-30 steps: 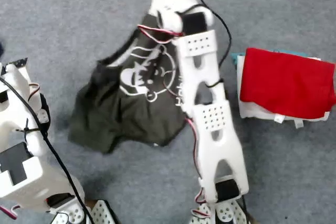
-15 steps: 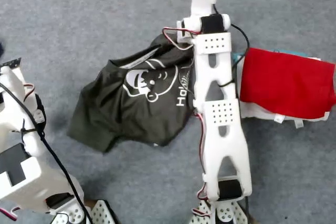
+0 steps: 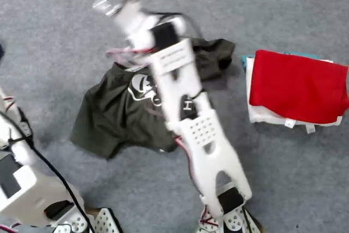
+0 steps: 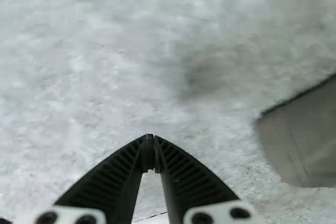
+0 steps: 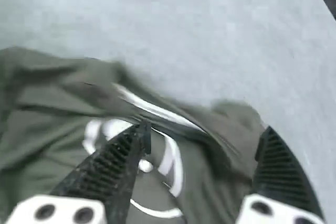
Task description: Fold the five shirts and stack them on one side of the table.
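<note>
Grey table [image 3: 65, 42] carries a crumpled dark green shirt [image 3: 117, 115]. Right gripper [image 5: 205, 132] hangs above it, jaws spread; left gripper [image 4: 151, 153] is closed, empty.

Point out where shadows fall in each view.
High view: faint shadow on the table beside the bunched end of the dark shirt. Left wrist view: a dim patch on the table beyond the shut left gripper. Right wrist view: shirt folds shaded under the open right gripper.
</note>
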